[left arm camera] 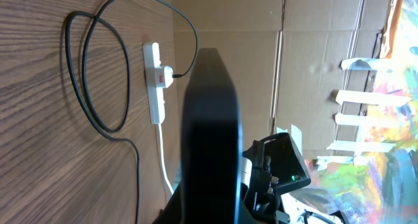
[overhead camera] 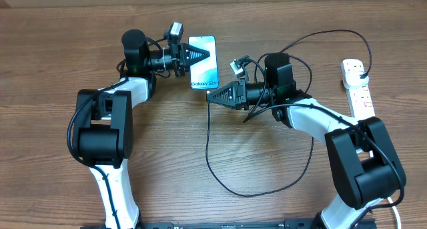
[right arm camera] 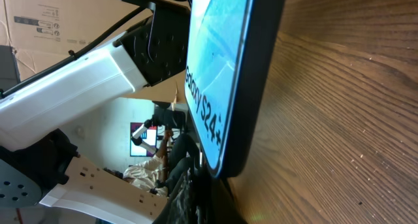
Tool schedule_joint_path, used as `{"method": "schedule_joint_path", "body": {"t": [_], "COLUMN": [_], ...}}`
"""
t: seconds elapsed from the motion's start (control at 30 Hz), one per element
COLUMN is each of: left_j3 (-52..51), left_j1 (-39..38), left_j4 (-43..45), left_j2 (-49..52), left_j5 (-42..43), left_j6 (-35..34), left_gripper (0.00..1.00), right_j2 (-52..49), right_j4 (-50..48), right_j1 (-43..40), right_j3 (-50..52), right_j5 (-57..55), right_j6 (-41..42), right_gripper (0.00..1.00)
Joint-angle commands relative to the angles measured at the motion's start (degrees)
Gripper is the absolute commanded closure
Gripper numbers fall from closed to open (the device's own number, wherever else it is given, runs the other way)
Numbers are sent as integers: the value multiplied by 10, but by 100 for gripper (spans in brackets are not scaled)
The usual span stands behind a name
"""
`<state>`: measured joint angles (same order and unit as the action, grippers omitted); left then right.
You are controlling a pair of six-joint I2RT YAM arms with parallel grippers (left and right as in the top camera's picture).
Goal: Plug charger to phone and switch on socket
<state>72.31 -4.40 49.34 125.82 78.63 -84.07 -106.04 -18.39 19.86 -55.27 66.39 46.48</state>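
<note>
Reaching inward, left end effector (overhead camera: 201, 55) clamps phone (overhead camera: 207, 72), right end effector (overhead camera: 211, 99) pinches charger (overhead camera: 207, 142).

Dark phone (left arm camera: 209, 139) edge upfront; charger (left arm camera: 88, 74) looped beside socket (left arm camera: 155, 87)

Straight ahead of your left wrist camera, the phone (left arm camera: 210, 139) was just a dark, blurred slab, its screen hidden and its near end cut off. At the tip of your right gripper (overhead camera: 210, 99), the connector of the charger (overhead camera: 207, 139) was too small to tell, as were the switches on the socket (overhead camera: 358, 89).
</note>
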Motion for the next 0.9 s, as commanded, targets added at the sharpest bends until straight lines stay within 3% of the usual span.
{"method": "schedule_joint_path", "body": {"t": [0.0, 0.87], "left_j3": [11, 11], "left_j1": [-2, -16], "left_j4": [7, 6], "left_j2": [-2, -2], "left_j5": [-2, -22], "left_j6": [-8, -5], "left_gripper": [95, 95], "right_j2": [-5, -5], "right_j4": [-4, -11], "right_j1": [-3, -3], "right_j3": [0, -1], "right_j5": [-3, 18], "right_j6": [-7, -2], "right_gripper": [96, 96]}}
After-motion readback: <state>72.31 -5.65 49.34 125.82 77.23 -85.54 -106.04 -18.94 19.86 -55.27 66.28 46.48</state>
